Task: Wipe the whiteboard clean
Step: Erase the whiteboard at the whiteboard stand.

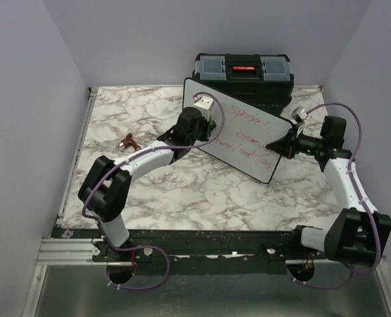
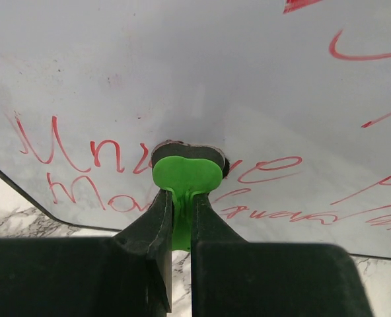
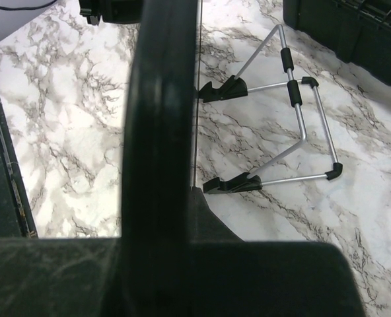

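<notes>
Both arms reach forward from the near edge of the desk (image 1: 182, 191), elbows bent. The right tool (image 1: 283, 144) is clamped on the right rim of the whiteboard (image 1: 248, 142). The left tool (image 2: 182, 201) pinches a green eraser (image 2: 185, 173) flat against the red writing (image 2: 70, 148). The board looks light, stiff and slick, likely to skid or tip under pressure, so that rim grip seems the right hold. It leans mid-desk on a wire stand (image 3: 293, 92), toolbox (image 1: 243, 69) behind.
</notes>
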`<state>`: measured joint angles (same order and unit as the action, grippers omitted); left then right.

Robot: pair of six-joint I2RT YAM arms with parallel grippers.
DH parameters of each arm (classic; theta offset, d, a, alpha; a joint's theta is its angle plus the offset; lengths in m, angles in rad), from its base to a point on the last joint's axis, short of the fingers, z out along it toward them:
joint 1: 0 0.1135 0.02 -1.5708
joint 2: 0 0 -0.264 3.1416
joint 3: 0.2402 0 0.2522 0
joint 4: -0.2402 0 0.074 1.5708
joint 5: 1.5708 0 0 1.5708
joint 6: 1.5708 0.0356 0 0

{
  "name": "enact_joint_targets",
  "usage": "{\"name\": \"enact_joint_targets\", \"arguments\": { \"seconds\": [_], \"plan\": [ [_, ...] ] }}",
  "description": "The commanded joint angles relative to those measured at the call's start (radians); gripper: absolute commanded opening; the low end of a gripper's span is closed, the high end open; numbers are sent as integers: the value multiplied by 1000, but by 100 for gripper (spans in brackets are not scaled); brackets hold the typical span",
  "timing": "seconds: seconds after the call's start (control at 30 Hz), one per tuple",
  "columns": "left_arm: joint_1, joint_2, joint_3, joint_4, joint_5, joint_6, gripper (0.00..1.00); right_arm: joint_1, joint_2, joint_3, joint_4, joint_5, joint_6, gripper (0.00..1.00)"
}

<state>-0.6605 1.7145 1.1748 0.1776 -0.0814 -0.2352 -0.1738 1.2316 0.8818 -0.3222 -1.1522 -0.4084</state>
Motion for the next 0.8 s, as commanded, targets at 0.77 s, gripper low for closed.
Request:
{"name": "enact_joint_targets", "arguments": {
  "seconds": [0.77],
  "plan": [
    [30,-20,160,31,118,-6,0,46,-14,-1,-110,-124,-30,1]
  ]
}}
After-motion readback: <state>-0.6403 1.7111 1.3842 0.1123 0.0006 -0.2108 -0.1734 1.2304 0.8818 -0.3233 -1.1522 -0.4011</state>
